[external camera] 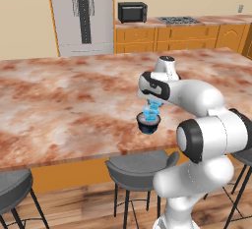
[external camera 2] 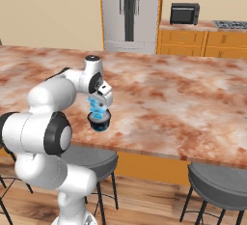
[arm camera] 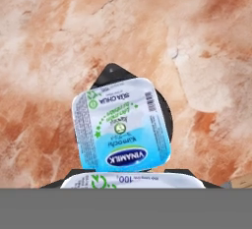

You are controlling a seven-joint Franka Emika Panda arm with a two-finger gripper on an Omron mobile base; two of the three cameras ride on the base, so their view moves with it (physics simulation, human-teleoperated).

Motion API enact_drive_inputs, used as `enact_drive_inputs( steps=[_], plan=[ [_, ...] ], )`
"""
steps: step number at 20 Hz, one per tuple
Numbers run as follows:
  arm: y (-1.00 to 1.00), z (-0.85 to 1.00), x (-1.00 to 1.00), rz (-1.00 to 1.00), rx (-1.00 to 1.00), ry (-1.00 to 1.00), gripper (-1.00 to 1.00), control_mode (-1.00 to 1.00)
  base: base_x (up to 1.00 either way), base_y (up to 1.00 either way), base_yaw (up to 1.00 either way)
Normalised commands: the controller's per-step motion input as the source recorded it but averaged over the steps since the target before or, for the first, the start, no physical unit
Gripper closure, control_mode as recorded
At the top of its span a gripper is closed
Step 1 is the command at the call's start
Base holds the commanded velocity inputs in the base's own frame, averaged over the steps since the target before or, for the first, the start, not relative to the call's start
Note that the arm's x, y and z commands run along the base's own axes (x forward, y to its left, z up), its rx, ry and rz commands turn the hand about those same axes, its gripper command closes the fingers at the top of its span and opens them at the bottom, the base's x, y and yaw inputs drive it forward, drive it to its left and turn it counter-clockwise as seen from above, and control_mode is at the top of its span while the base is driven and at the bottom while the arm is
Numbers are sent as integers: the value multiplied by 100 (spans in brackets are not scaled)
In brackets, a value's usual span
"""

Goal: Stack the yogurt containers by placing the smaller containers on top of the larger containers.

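While the claw (external camera: 152, 106) grasps a second small blue cup (arm camera: 133, 180), the stacked blue cup (arm camera: 122, 125) and dark cup (external camera: 148, 123) sit directly beneath.

counter (external camera: 59, 95): marbled, reddish | stools (external camera: 140, 169): grey, under near edge | fridge (external camera: 83, 14), microwave (external camera: 132, 13), cooktop (external camera: 178, 20): behind

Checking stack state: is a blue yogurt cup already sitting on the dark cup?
Yes, in the hand view a light-blue yogurt cup lies over the dark cup, whose rim shows around it.
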Motion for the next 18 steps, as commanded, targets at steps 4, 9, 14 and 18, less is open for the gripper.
enact_drive_inputs(
  steps=[4, 9, 14, 18],
  plan=[
    [0, -6, 7, 0, 0, 1, 100, -100, 0, 0, 0],
    [0, -13, 1, 0, 0, 0, 100, -100, 0, 0, 0],
    [-2, -14, 0, 0, 0, 1, 100, -100, 0, 0, 0],
    [-6, -13, 0, 0, 0, 2, 100, -100, 0, 0, 0]
  ],
)
